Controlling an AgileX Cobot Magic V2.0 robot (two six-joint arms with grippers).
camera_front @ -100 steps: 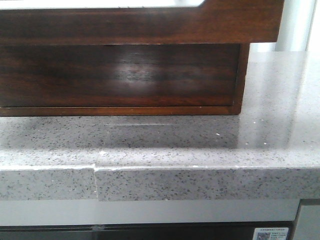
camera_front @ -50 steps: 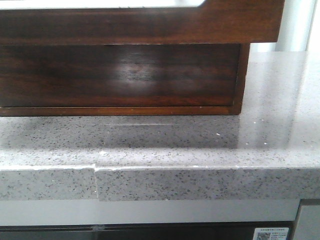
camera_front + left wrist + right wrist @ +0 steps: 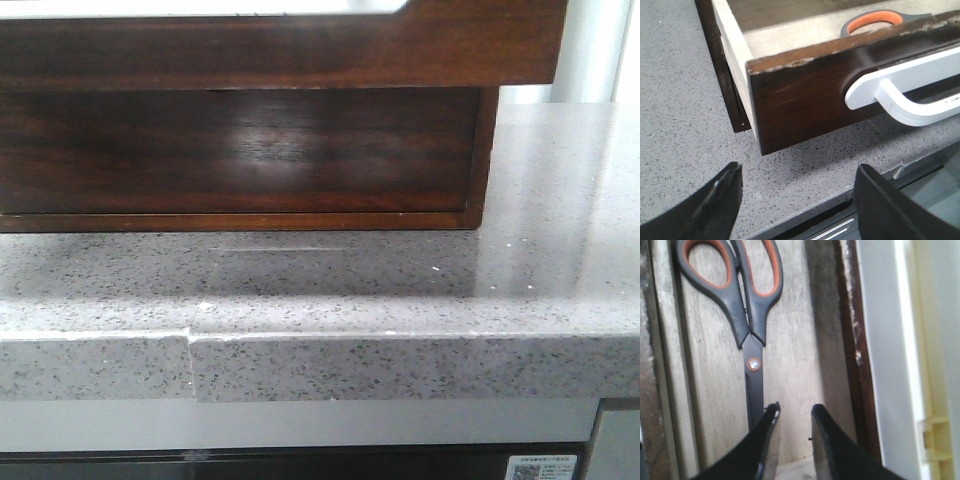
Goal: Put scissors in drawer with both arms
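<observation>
Overhead, right gripper [image 3: 792, 415] hovers above drawer [image 3: 790, 365] floor, jaws narrowly parted, empty. Scissors [image 3: 747, 330] lie flat inside, blades toward gripper, orange-lined handles away. Left gripper [image 3: 797, 197] spread wide before drawer front, near white handle [image 3: 905, 90].

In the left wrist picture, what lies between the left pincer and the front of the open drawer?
Only bare speckled grey countertop lies between the open left pincer and the glossy dark brown wooden drawer with its white handle; the left wrist view shows this.
</observation>
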